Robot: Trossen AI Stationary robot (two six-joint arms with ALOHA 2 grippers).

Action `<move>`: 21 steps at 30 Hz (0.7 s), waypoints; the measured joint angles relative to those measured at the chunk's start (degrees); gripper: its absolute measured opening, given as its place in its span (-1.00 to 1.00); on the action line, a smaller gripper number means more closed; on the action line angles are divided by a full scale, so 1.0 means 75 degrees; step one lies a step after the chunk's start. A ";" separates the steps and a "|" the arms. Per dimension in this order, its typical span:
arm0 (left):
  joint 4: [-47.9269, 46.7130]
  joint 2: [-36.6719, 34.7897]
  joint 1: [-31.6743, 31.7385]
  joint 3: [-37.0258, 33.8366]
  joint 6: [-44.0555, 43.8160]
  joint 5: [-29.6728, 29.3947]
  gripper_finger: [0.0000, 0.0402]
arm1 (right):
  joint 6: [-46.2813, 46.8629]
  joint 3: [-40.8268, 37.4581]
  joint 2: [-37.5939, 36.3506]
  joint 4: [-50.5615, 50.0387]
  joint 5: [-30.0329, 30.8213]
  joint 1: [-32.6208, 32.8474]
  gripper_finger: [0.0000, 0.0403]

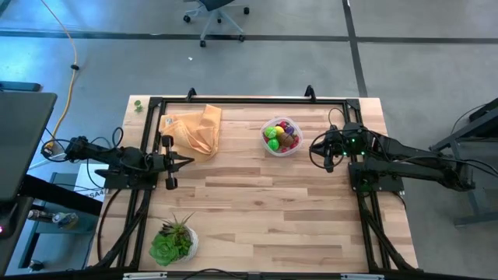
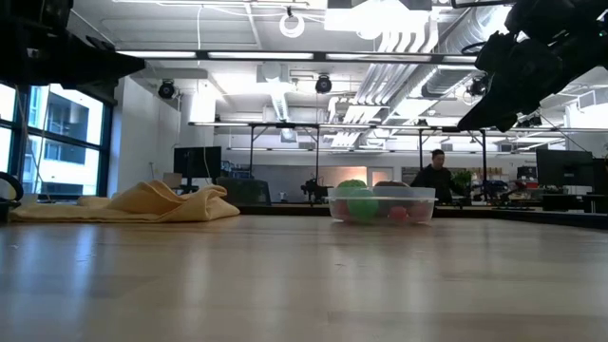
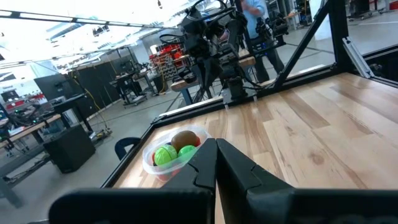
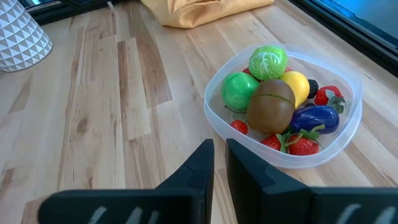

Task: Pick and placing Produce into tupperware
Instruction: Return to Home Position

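Wooden table (image 1: pixel 257 210) bears the full tupperware (image 4: pixel 214 121) near the raised right hand (image 4: pixel 219 144).

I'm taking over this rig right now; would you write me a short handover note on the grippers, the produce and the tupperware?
Left gripper: shut, empty, beside the tan cloth.
Right gripper: shut, empty, raised beside the tupperware, not touching it.
Produce: heaped in the tub, with the brown kiwi and green cabbage on top and yellow, purple and red pieces around them.
Done: packing looks finished.
Left: likely only parking both arms. One small green thing sits at the table's far left corner. I cannot tell what it is, so check it.
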 joint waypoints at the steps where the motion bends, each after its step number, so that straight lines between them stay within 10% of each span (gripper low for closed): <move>1: 0.0000 0.0000 0.0000 0.0003 -0.0001 0.0000 -1.00 | -0.0002 0.0000 0.0000 0.0003 0.0000 -0.0003 -0.85; 15: -0.0003 0.0001 0.0000 0.0006 -0.0001 0.0001 -1.00 | 0.2857 0.0003 -0.0003 0.1147 0.0218 0.0000 -0.85; 21: -0.0003 0.0003 0.0000 0.0006 -0.0001 0.0001 -1.00 | 0.3018 -0.0002 0.0052 0.4329 -0.0620 -0.0038 -0.85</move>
